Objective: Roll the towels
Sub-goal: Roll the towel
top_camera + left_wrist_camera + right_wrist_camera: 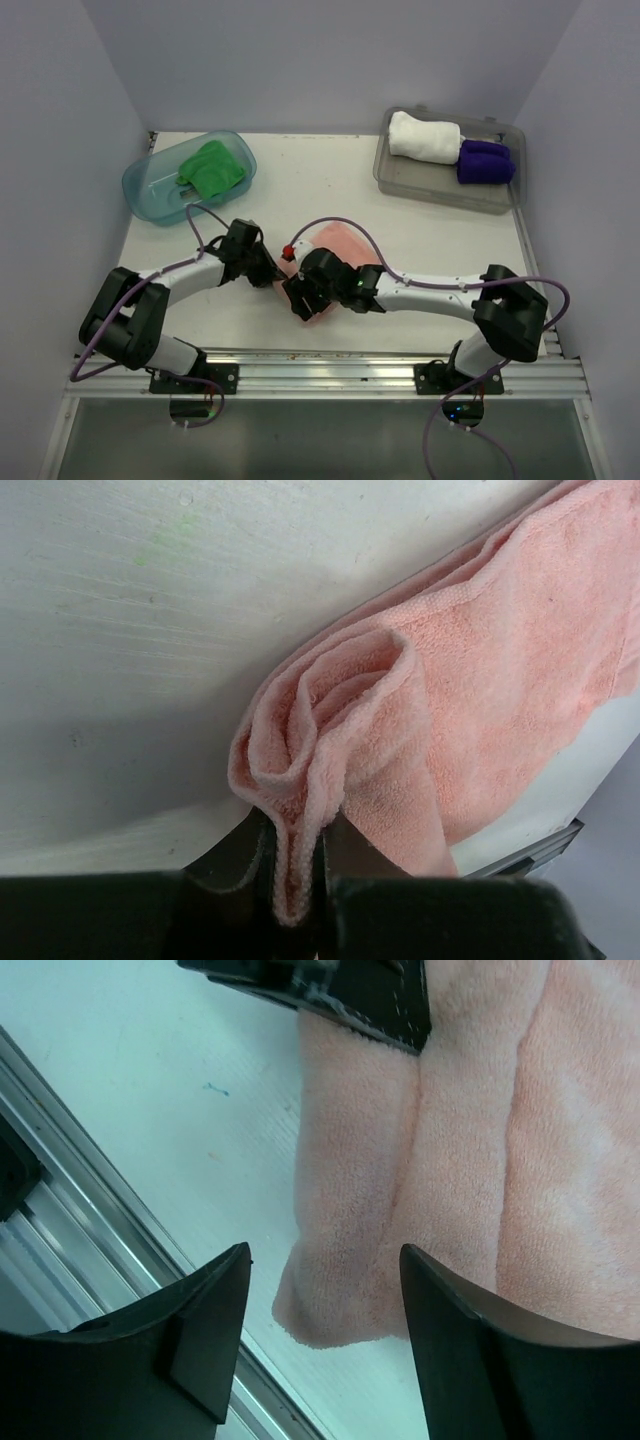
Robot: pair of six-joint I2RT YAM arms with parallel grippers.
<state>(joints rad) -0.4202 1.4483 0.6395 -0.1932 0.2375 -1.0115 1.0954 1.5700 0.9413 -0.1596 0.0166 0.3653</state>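
White worktop [420,240] ran between pale lilac walls. The left claw [300,852] was pinched tight on a gathered fold at the edge of the salmon pink towel [480,700], with cloth squeezed between its two black fingers and bunched into a loose curl just beyond them. Behind it the left arm lay low and stretched out, its forearm reaching across from the left of the pink towel. The right claw [325,1260] stood open and held nothing. Its fingers were spread above the near end of the pink towel, where the cloth lay in long soft folds. The right arm came in from the right of that towel, elbow bent, forearm nearly flat over the worktop and wrist over the towel's near corner. The two claws were close together. Far left of the pink towel, the green towel [213,168] sat crumpled in a teal tub [150,190]. Far right of it, the white towel [424,137] and the purple towel [485,161] lay rolled, side by side and touching, in a clear grey tray [440,187].
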